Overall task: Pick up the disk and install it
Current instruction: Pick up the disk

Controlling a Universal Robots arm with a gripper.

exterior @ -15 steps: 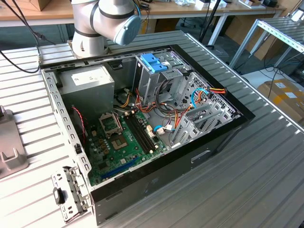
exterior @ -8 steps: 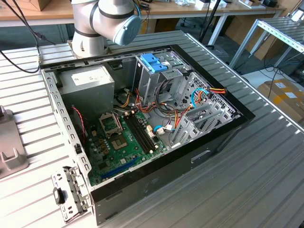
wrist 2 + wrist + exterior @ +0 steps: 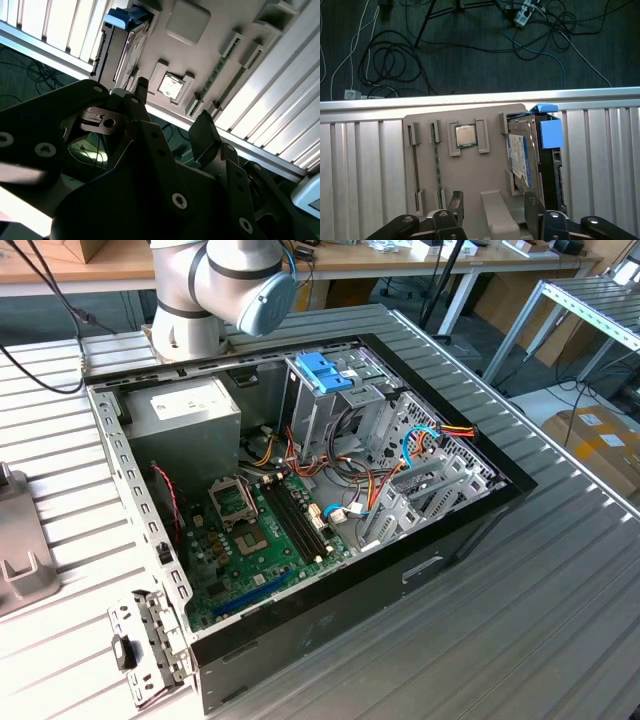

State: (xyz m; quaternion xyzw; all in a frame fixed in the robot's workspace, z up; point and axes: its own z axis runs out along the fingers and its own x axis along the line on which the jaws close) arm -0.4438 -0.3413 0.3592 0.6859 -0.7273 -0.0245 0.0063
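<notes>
We see a grey tray (image 3: 420,150) on the ribbed table (image 3: 360,165). In its slots sit a thin green stick (image 3: 438,165), a square chip (image 3: 466,135) and then the disk (image 3: 521,152), blue along one edge. The gripper (image 3: 494,201) hangs near the disk, fingers (image 3: 534,210) wide apart, holding nothing.

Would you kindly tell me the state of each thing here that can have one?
gripper: fingers open, holding nothing.
disk: resting in the grey holder, not gripped.
computer case: open, insides exposed.
processor chip: seated in the holder's recess.
</notes>
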